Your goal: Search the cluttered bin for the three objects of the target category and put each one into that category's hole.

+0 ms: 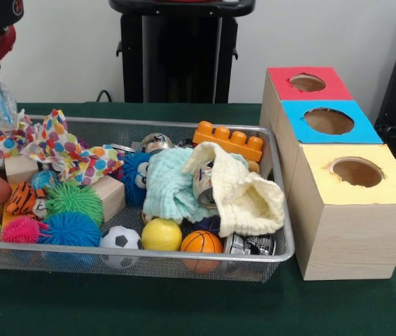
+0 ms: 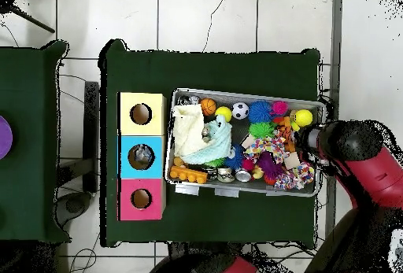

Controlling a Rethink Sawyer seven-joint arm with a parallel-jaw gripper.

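A wire-mesh bin point(image 1: 282, 246) sits on the green table point(image 1: 184, 308), its long axis running across the front view. Just beside its right end stands a row of three wooden boxes, each with a round hole on top: red box point(image 1: 308, 83) farthest, blue box point(image 1: 329, 121) in the middle, yellow box point(image 1: 358, 173) nearest. The row runs across the bin's long axis, close to the bin's end wall. Bare green cloth lies open along the bin's near side and behind it.

The bin is packed to its rim: a yellow cloth point(image 1: 250, 196) draped over a can point(image 1: 203, 183), a pale blue cloth point(image 1: 168, 183), an orange block point(image 1: 229, 141) lying lengthwise near the far wall, a spotted cloth point(image 1: 61, 148), spiky balls point(image 1: 72, 228), a soccer ball point(image 1: 120, 239), a yellow ball point(image 1: 161, 234) and a basketball point(image 1: 201, 242) along the near wall.

The arm point(image 2: 364, 160) hangs over the bin's end farthest from the boxes. Its gripper is partly spread
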